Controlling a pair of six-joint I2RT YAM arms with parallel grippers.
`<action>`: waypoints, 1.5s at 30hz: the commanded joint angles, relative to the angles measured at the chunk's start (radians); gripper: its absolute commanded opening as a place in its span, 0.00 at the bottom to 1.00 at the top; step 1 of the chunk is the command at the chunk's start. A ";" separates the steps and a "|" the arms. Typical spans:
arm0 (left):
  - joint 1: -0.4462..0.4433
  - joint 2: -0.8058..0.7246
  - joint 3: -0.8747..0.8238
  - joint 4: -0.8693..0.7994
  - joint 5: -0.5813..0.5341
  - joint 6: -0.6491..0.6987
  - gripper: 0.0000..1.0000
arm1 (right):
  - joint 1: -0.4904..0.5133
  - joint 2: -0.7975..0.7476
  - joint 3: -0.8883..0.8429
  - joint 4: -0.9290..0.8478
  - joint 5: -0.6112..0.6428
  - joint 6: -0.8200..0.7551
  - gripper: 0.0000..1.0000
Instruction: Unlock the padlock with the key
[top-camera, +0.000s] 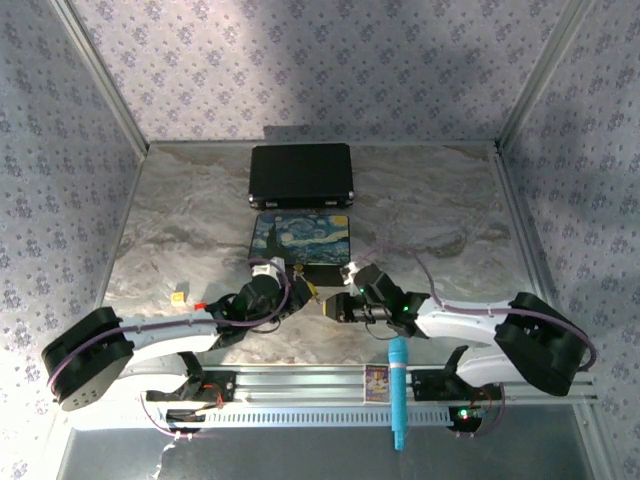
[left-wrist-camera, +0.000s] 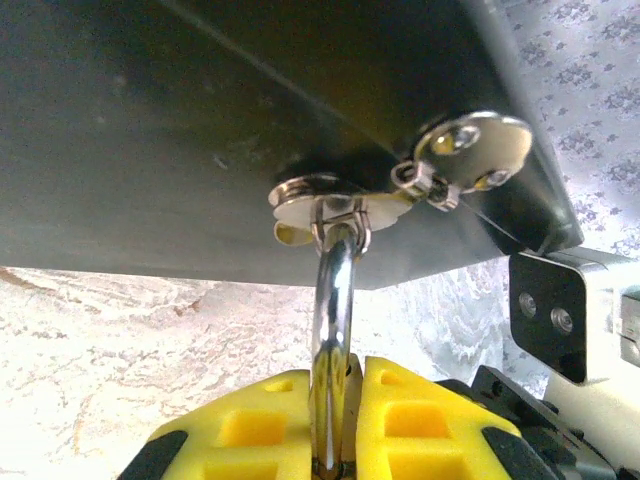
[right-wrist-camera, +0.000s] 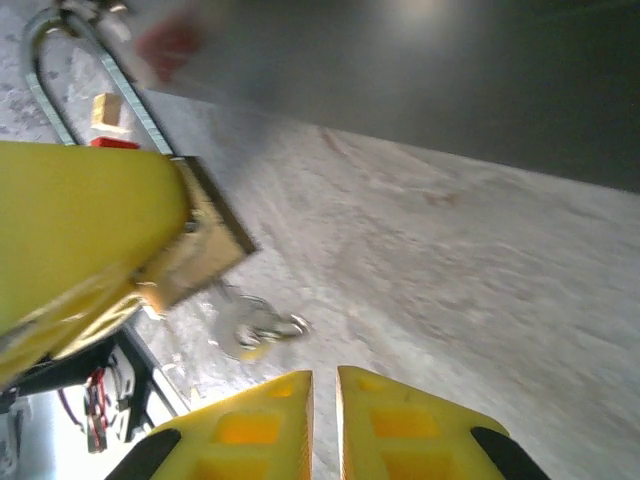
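From above, the left gripper and the right gripper meet at the near edge of the painted box, so the work seems to be in its middle part.

In the left wrist view, the left fingers are pinching the brass body of the padlock. The shackle passes through the hasp of the box, and I judge the lock is not yet open.

In the right wrist view, the brass body of the lock is just beside the left finger. The key, blurred, is at its lower end, and I cannot tell if it is inserted. The right fingers are almost pressed together and hold nothing. The turning is probably left to do
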 joint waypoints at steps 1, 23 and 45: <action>-0.013 -0.019 0.041 0.070 0.023 0.000 0.00 | 0.003 0.038 0.043 0.075 0.001 -0.012 0.14; -0.018 -0.020 0.032 0.082 0.020 0.003 0.00 | 0.009 -0.146 -0.027 -0.130 0.167 -0.022 0.23; -0.016 -0.066 0.048 -0.011 0.020 -0.004 0.00 | 0.257 -0.134 0.147 -0.336 0.528 -0.623 0.56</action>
